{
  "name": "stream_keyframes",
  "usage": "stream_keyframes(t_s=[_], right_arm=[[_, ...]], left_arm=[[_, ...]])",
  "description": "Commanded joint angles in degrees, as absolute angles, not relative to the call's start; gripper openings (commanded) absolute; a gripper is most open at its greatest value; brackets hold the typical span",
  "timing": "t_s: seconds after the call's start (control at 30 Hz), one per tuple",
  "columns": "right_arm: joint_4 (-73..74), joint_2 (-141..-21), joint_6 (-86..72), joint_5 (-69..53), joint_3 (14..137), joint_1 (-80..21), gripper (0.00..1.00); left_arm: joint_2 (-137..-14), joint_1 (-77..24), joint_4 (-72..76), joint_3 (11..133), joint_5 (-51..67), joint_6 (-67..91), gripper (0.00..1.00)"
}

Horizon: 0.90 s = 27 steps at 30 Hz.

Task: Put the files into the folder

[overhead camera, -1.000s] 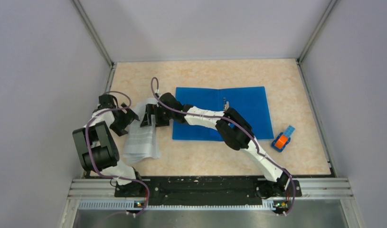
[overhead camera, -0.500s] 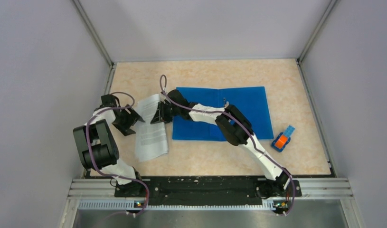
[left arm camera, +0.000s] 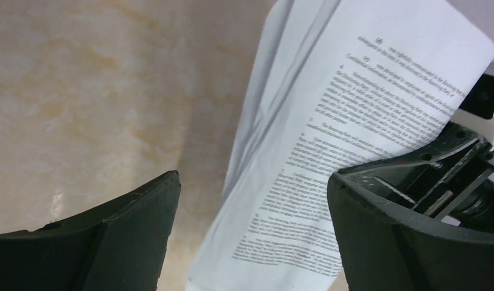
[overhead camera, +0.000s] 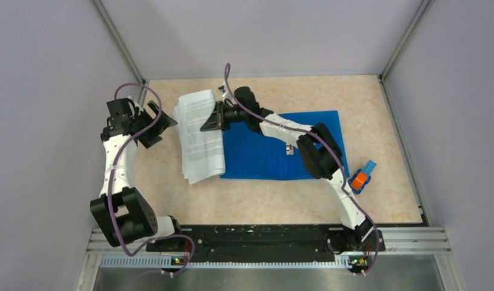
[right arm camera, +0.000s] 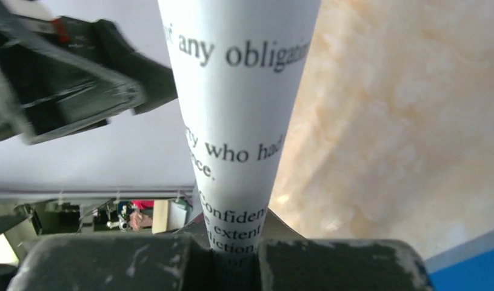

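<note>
So, files: loose white printed paper stack (overhead camera: pixel 200 136), lifted at bright blue rectangular plastic folder (overhead camera: pixel 268 160)'s left edge.
Right gripper (overhead camera: pixel 215 118): clamped on stack.
Left gripper (overhead camera: pixel 153 121): fingers apart, empty, left of folder.
Do: carry rightward over folder, lay flat.

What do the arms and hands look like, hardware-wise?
Left arm and right arm: white link shells, black joint housings, a purple cable looped along each. Left hand and right hand: black, with wedge-shaped fingers; the right's show pale scuffs.
</note>
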<state>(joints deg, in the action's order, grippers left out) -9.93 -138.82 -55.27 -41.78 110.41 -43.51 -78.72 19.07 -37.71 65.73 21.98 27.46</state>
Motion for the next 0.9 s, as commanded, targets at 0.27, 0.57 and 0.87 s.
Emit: stream_keyframes(t_s=[0.27, 0.57, 0.87], right_arm=[[-18.0, -111.5, -56.8, -54.2, 99.1, -35.9, 0.00], [-17.4, -102.9, -56.4, -54.7, 93.1, -34.2, 0.00], [-18.9, -97.4, -56.9, -56.1, 88.9, -32.4, 0.00]], left_arm=[[-67.5, 18.3, -9.3, 65.2, 52.5, 38.6, 0.99], [-65.7, 8.9, 9.2, 62.0, 58.9, 46.0, 0.97], [-68.8, 3.9, 17.7, 60.8, 60.5, 50.5, 0.80]])
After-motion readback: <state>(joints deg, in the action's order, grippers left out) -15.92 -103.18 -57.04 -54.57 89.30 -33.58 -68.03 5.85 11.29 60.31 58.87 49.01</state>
